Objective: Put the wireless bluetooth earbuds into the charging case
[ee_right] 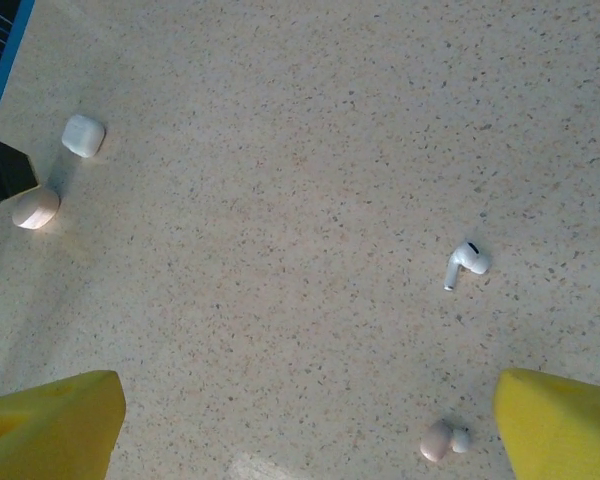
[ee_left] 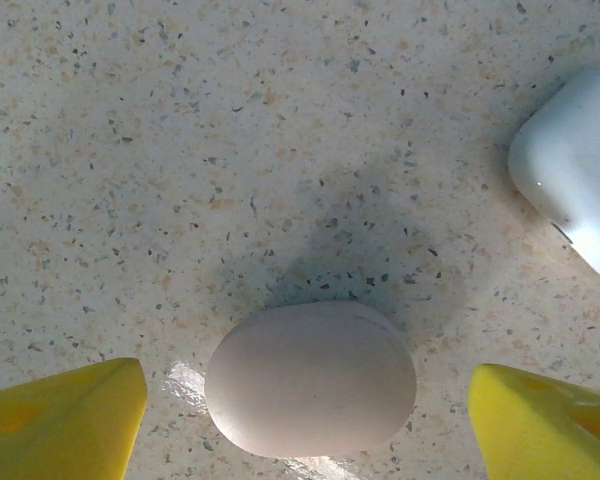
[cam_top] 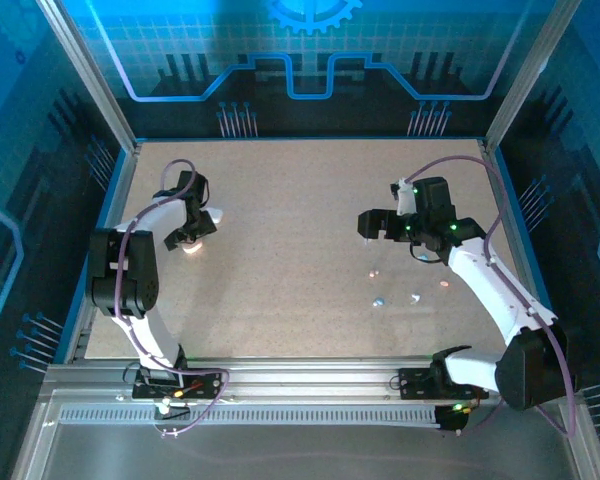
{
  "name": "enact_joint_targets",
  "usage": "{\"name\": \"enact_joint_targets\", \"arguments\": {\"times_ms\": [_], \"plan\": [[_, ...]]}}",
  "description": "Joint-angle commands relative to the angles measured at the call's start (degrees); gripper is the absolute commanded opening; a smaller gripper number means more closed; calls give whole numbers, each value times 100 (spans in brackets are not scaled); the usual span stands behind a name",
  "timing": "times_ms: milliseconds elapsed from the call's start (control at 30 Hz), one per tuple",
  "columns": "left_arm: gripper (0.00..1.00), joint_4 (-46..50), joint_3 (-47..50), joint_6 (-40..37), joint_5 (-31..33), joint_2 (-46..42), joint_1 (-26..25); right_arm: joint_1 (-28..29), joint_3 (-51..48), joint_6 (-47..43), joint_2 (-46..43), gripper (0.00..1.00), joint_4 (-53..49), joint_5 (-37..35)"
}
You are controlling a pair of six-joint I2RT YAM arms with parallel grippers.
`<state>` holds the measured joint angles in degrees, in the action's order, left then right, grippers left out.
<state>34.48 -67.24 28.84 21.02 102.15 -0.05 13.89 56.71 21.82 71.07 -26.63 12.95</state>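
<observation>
Small white stemmed plastic earbud (ee_right: 467, 262) lies flat on the speckled surface's (ee_right: 280, 150) right half, stem slanting down-left in the right wrist view. Open left claw (ee_left: 305, 385) straddles a pale pink pill-shaped case (ee_left: 310, 378); right claw (ee_right: 308, 390) gapes, empty.

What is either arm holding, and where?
Nothing. Open fingers of the left gripper flank the pink case on the table, gaps both sides; the right gripper hangs open above the earbuds.

The speckled surface (ee_left: 180, 150) looks matt and stone-like, the pink case (ee_left: 310, 392) smooth satin plastic, the white case (ee_left: 575, 165) beside it glossy.
</observation>
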Motion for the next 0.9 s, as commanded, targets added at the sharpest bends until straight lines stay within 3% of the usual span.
{"name": "enact_joint_targets", "arguments": {"times_ms": [0, 100, 633, 867], "plan": [[83, 139, 10, 204, -61, 150, 58, 67, 177, -20, 23, 96, -175, -134], [79, 104, 9, 247, -104, 225, 61, 62, 177, -8, 22, 96, -210, -180], [78, 309, -303, 237, -407, 648, 62, 62, 128, 22, -80, 97, -310, -335], [69, 269, -300, 189, -540, 692, 49, 63, 61, 28, -188, 97, -343, -394]]}}
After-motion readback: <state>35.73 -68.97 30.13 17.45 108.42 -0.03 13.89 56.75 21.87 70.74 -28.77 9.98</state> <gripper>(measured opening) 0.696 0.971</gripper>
